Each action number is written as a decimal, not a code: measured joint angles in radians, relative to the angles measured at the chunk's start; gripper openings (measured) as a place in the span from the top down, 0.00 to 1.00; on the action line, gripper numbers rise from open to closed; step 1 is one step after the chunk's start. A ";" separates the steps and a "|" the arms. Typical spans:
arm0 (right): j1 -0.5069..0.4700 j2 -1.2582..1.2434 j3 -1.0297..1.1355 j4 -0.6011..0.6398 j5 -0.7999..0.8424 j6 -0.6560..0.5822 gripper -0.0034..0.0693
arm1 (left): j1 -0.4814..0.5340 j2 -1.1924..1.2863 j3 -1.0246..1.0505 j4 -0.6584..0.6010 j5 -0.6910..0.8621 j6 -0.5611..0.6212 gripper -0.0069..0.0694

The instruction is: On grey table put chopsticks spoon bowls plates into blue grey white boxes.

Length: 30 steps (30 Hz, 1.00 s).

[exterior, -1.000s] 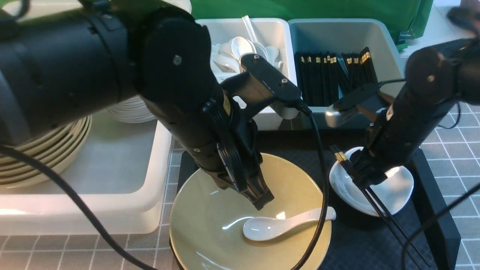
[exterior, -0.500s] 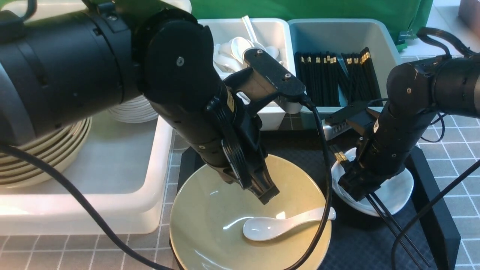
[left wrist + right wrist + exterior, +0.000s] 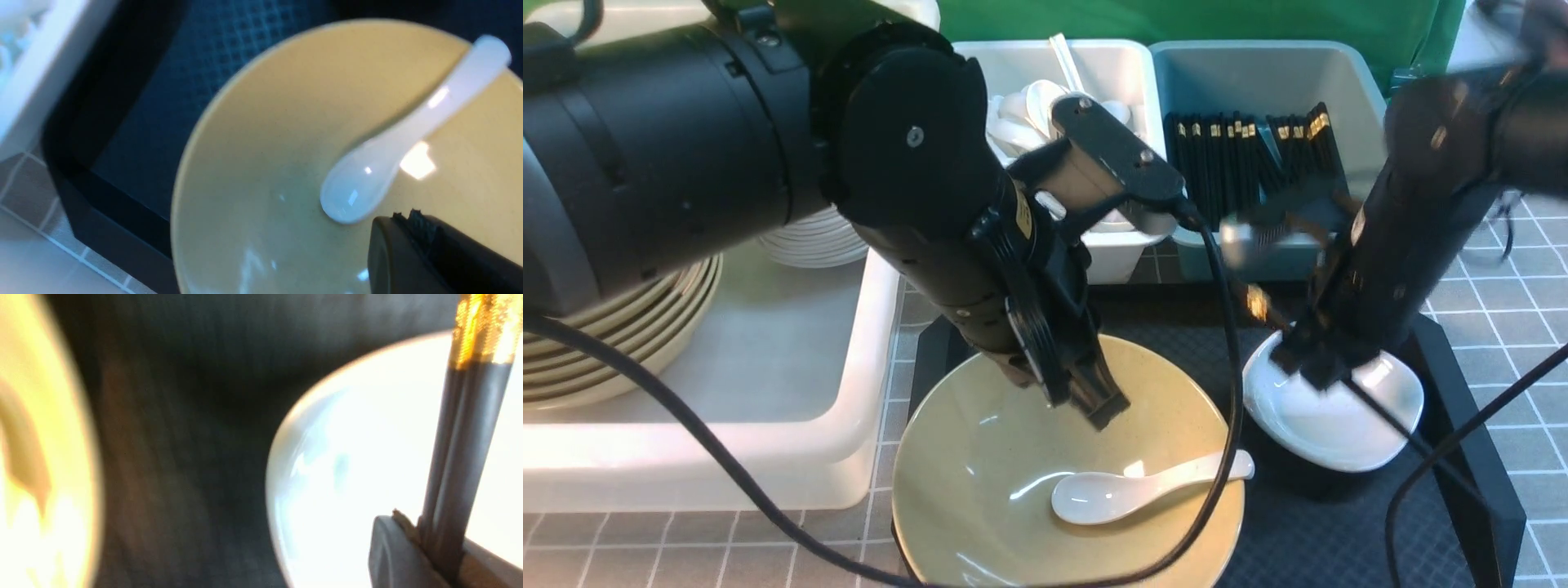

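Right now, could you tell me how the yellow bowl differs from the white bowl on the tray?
The yellow bowl is clearly larger than the white bowl. The yellow bowl holds a white spoon; the white bowl looks empty, with chopsticks held over it by the right gripper. Both sit on the black tray.

Blurred right pincer [image 3: 1312, 371] and chopsticks [image 3: 457, 465]

Left arm [image 3: 915, 204] crowding the yellow bowl [image 3: 964, 457] — cable [image 3: 1232, 384] crossing its right rim, bare white box [image 3: 792, 343] floor leftward
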 joint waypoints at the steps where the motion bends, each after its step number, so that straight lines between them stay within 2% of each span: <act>1: 0.000 -0.009 -0.026 -0.002 0.001 0.000 0.86 | 0.010 0.000 0.000 0.000 -0.017 -0.014 0.92; 5: 0.000 -0.024 -0.162 -0.015 0.005 0.000 0.86 | 0.104 0.028 -0.037 -0.044 -0.092 -0.036 0.92; 10: -0.004 0.042 -0.382 -0.019 0.004 0.037 0.86 | 0.205 0.109 -0.154 -0.162 -0.110 0.021 0.92; 19: -0.086 0.342 -0.842 -0.006 0.146 0.113 0.86 | 0.223 0.172 -0.278 -0.292 -0.071 0.078 0.92; 24: -0.164 0.523 -1.110 0.123 0.185 0.164 0.86 | 0.223 0.173 -0.278 -0.319 0.000 0.095 0.92; 30: -0.242 0.668 -1.275 0.296 0.142 0.241 0.86 | 0.223 0.173 -0.278 -0.331 0.063 0.098 0.92</act>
